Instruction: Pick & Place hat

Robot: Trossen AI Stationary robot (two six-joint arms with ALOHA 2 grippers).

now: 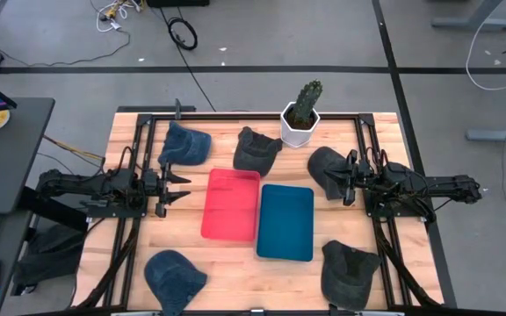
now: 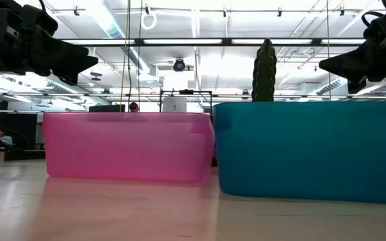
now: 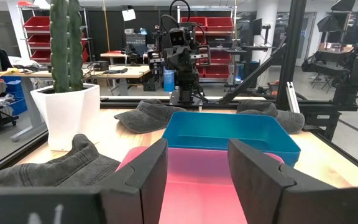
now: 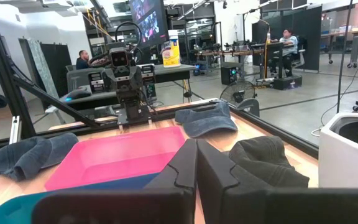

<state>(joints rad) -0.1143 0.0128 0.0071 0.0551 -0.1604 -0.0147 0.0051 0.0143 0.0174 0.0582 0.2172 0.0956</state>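
Several hats lie flat on the wooden table: a blue one point(image 1: 185, 145) at the far left, a dark grey one point(image 1: 256, 149) at the far middle, a dark grey one point(image 1: 326, 167) by my right gripper, a blue one point(image 1: 174, 276) at the near left, and a dark grey one point(image 1: 350, 274) at the near right. My left gripper point(image 1: 179, 189) hovers open at the left, level, facing the pink tray point(image 3: 197, 186). My right gripper point(image 1: 344, 186) hovers shut at the right, level, above the dark grey hat point(image 4: 266, 163). Neither holds anything.
A pink tray point(image 1: 231, 204) and a teal tray point(image 1: 285, 222) stand side by side mid-table. A cactus in a white pot point(image 1: 301, 114) stands at the far middle. A black frame point(image 1: 367, 132) runs along the table's edges. Bare wood point(image 1: 253, 281) shows between the two near hats.
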